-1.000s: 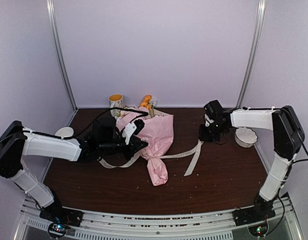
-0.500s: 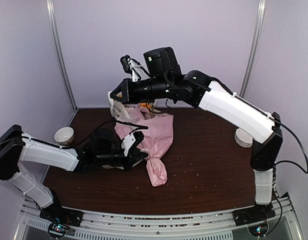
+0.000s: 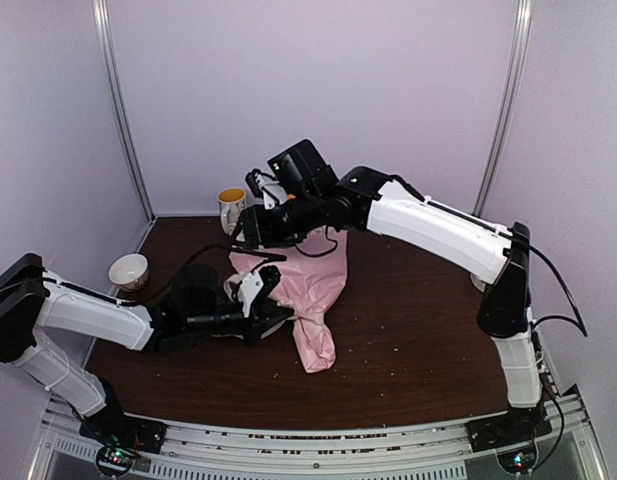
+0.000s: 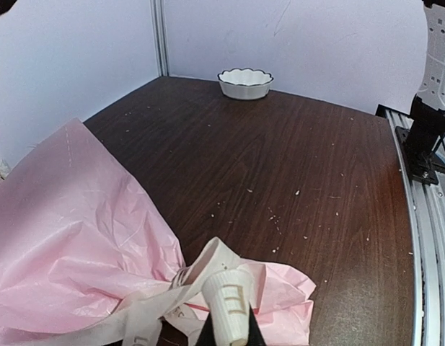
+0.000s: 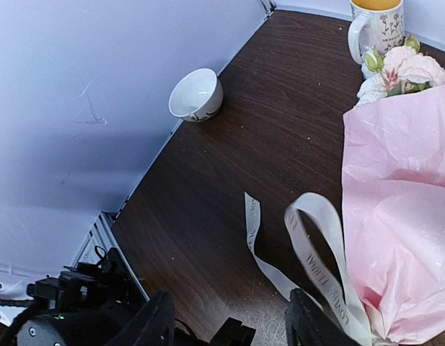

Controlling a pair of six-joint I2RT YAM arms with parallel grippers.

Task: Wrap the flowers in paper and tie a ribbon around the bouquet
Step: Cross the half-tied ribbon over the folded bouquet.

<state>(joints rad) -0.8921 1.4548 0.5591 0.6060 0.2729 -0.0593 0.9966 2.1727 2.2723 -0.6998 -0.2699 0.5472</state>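
1. Two grippers logged: your left gripper [image 4: 226, 310] is clamped on the ribbon [image 5: 309, 252] at the pinched neck of the bouquet [image 3: 313, 280]
2. Your right gripper [image 5: 229, 328] hangs over its wide end, jaws apart, empty
3. Bouquet lies on the table [image 3: 418, 330]

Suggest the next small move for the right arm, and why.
Probably lower the right gripper onto the ribbon loop below it and close. Its jaws stand open over that loop beside the bouquet, holding nothing; the left gripper is shut, apparently pinching the ribbon at the bouquet's neck. A second grip would let the arms tighten the tie.
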